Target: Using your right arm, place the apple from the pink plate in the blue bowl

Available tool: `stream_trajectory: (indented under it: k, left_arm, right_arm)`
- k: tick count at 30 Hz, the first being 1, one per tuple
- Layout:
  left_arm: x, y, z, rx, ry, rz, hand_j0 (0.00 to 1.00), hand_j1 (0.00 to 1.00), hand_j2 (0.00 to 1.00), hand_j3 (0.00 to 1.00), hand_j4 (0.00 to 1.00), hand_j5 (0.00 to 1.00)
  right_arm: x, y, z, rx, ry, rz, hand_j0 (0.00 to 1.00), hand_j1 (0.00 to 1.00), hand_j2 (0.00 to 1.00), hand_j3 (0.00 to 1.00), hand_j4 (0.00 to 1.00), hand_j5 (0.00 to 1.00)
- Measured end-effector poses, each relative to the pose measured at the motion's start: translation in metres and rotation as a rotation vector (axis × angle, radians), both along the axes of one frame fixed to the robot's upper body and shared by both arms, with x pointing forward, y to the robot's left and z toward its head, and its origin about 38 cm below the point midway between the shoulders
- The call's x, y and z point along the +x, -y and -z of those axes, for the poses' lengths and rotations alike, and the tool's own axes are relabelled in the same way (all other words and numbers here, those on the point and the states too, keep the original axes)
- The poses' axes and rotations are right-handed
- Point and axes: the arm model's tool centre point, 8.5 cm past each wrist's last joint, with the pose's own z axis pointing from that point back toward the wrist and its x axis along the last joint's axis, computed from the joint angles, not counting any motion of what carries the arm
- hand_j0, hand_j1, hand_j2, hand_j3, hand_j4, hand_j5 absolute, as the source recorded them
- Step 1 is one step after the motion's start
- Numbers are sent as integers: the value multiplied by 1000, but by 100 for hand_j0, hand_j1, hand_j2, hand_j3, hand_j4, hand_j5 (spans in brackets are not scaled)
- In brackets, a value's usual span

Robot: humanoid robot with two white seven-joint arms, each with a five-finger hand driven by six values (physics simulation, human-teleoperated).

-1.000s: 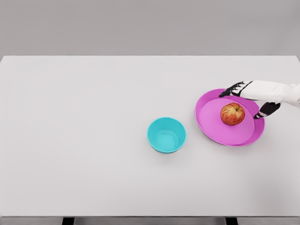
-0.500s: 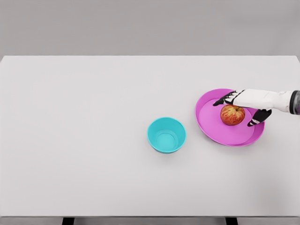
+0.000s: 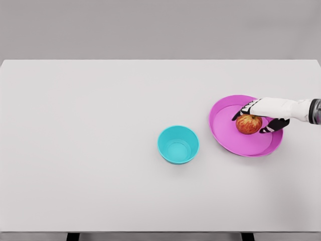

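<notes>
Head view: apple sits on the pink plate, at the table's right. The right hand lies over its top, fingers and thumb curling round it, though a firm grip cannot be told. Blue bowl stands left of the plate, apart.

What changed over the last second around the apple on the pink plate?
The right hand moved left and down from the plate's far right edge onto the apple, its fingers now wrapping over the top; a firm grasp isn't certain yet. The apple stays on the pink plate, unlifted. The blue bowl is unmoved.
</notes>
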Motion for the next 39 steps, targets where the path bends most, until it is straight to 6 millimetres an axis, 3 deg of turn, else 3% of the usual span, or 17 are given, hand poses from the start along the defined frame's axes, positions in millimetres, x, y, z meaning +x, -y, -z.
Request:
stream_trajectory:
  k: [2, 12, 22, 31, 39]
  left_arm:
    - [0, 0, 0, 0, 0, 0, 100, 100, 100, 100, 100, 100]
    - [0, 0, 0, 0, 0, 0, 100, 100, 100, 100, 100, 100]
    - [0, 0, 0, 0, 0, 0, 100, 100, 100, 100, 100, 100]
    - [0, 0, 0, 0, 0, 0, 100, 100, 100, 100, 100, 100]
    - [0, 0, 0, 0, 0, 0, 100, 100, 100, 100, 100, 100]
  right_arm:
    - [0, 0, 0, 0, 0, 1, 61, 61, 61, 61, 61, 61]
    - [0, -1, -1, -1, 5, -2, 60, 60, 60, 60, 60, 60]
    - [6, -3, -19, 2, 45, -11, 57, 57, 57, 57, 57, 57]
    - [5, -15, -34, 12, 87, -55, 57, 57, 57, 57, 57, 57]
    - [-3, -45, -55, 27, 145, -153, 57, 57, 57, 57, 57, 57]
